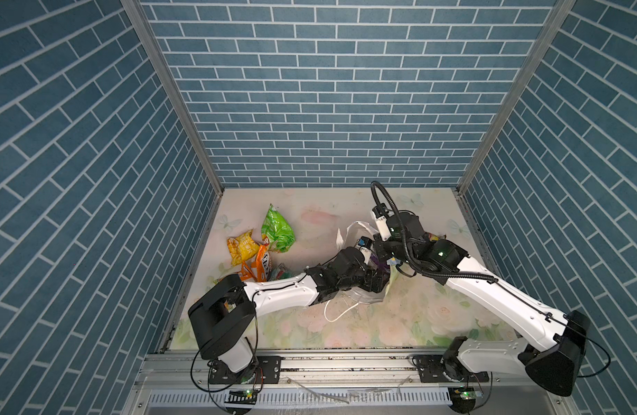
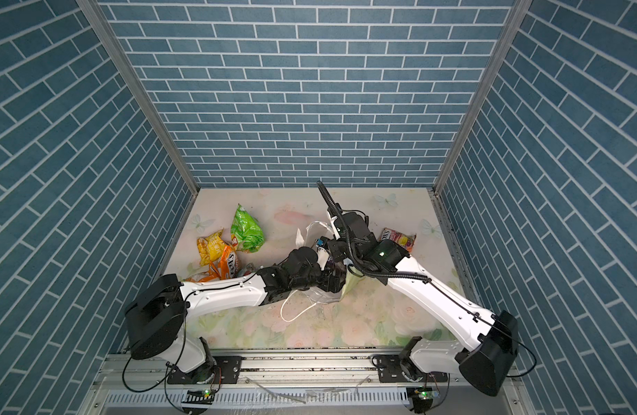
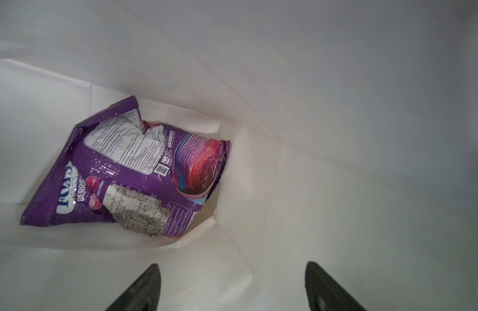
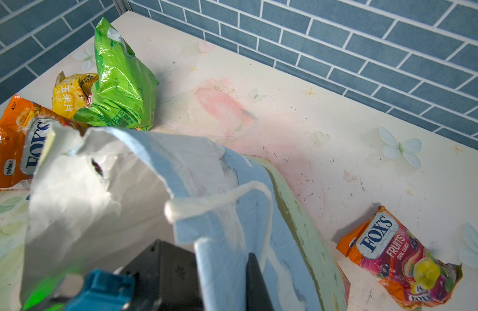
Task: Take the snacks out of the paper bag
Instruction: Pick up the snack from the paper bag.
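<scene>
Orange foil pack [image 1: 259, 266] at the worktop's [image 1: 417, 309] left reads "FOX'S", touching a yellow packet [image 1: 240, 248] and a green chip bag [image 1: 278, 231]. Mid-worktop, the paper bag [image 4: 97, 188] gapes. Inside, one purple "FOX'S" packet [image 3: 130, 172], "BERRIE" legible, lies flat and slantwise on the white bottom. The left end effector [image 3: 232, 272] hangs over it, jaws spread and empty. The right end effector [image 4: 240, 272] pinches the bag's rim. Farther right lies a "FOX'S FRUITS" pack [image 4: 399, 258].

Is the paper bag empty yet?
Not empty: the left wrist view shows one purple packet lying inside the paper bag, on its white bottom.
</scene>
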Tool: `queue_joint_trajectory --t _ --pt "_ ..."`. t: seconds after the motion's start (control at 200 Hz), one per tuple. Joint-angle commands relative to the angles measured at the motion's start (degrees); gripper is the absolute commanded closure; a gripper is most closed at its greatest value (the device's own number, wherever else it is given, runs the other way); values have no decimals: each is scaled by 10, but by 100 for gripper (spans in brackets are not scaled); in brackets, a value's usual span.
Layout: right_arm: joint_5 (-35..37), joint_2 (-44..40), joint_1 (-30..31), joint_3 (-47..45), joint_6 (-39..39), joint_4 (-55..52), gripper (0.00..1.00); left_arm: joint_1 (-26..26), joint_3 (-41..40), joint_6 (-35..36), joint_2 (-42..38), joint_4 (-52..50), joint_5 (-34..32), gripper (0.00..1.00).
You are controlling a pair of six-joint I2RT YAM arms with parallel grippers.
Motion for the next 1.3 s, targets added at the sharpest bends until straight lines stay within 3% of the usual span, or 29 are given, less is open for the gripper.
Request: queue_joint_trajectory --t 0.0,0.355,0.775,1.295 --pt "-7 -15 -2 4 -3 19 100 -1 28 -7 13 -45 -9 10" --pt "17 2 -2 13 5 19 100 -1 91 18 44 -168 -92 1" --pt "15 0 -2 4 14 31 100 10 101 25 112 -80 -121 1" --pt "16 7 -2 -7 18 47 100 22 126 -15 173 -66 -126 0"
